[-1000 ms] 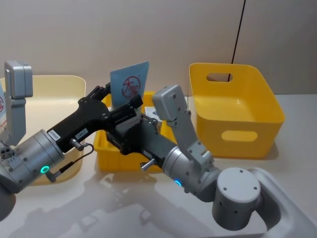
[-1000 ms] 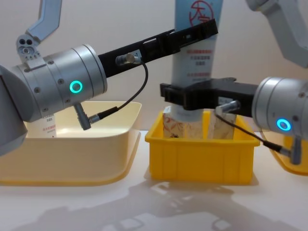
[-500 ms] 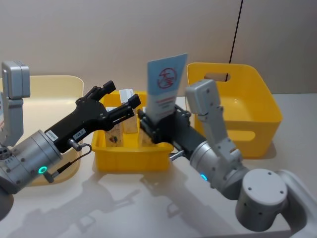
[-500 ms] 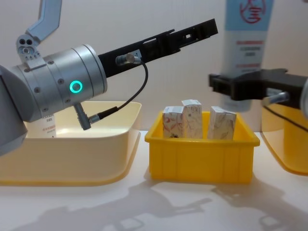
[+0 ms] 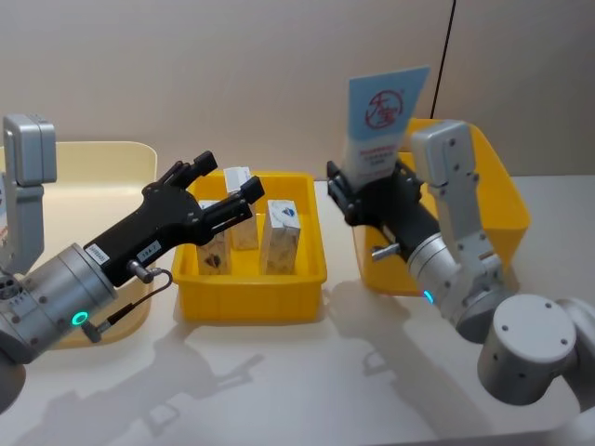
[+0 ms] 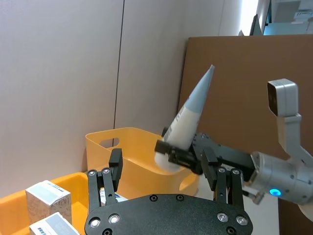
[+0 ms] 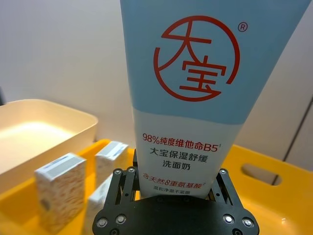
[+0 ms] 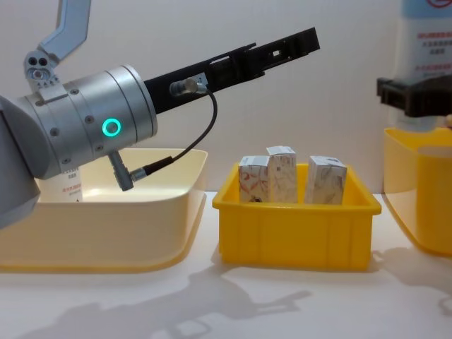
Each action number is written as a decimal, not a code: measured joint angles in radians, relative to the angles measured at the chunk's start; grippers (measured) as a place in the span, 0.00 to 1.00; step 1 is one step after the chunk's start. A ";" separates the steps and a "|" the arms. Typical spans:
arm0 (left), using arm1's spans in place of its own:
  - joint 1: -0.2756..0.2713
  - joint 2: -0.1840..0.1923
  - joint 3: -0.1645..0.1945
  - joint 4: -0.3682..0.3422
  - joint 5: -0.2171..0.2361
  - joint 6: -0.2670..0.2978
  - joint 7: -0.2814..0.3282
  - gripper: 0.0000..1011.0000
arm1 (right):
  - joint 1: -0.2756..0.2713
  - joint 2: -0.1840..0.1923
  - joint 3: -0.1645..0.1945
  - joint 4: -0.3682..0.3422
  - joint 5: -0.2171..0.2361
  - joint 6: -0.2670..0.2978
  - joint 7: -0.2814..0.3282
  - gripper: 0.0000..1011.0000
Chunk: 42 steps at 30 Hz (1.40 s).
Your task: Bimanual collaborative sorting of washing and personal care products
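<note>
A tall light-blue tube (image 5: 383,121) with a red round logo stands upright in my right gripper (image 5: 368,189), which is shut on its whitish lower part. The tube (image 8: 426,42) hangs over the near left rim of the big yellow bin (image 5: 507,200). In the right wrist view the tube (image 7: 186,88) rises from between the fingers (image 7: 123,183). My left gripper (image 5: 223,181) is open and empty, hovering above the small yellow tray (image 5: 251,302). Three marbled white cartons (image 5: 279,237) stand upright in that tray. The left wrist view shows the tube (image 6: 188,115) farther off, over the bin.
A wide cream bin (image 5: 102,163) sits at the left, behind my left arm; another tube's (image 8: 70,185) whitish end shows inside it. The tray (image 8: 293,229) stands between the cream bin (image 8: 106,226) and the yellow bin (image 8: 417,205). Bare table lies in front.
My right gripper has carried the tube up and to the right, from over the small tray to the big yellow bin's rim. The left arm has stayed where it was.
</note>
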 joint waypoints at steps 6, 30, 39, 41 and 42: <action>0.000 0.000 0.000 0.000 0.000 0.000 0.000 0.99 | 0.034 -0.004 0.023 0.042 -0.029 -0.020 -0.032 0.58; 0.000 0.000 0.000 0.000 0.000 0.000 0.000 0.99 | 0.102 -0.053 0.076 0.166 -0.107 0.105 -0.154 0.58; 0.000 0.000 0.000 0.000 0.000 0.000 0.000 0.99 | 0.119 -0.075 0.085 0.194 -0.115 0.127 -0.171 0.58; 0.000 0.000 0.000 0.000 0.000 0.000 0.000 0.99 | 0.122 -0.078 0.086 0.198 -0.116 0.129 -0.174 0.58; 0.000 0.000 0.000 0.000 0.000 0.000 0.000 0.99 | 0.122 -0.079 0.087 0.200 -0.117 0.130 -0.175 0.58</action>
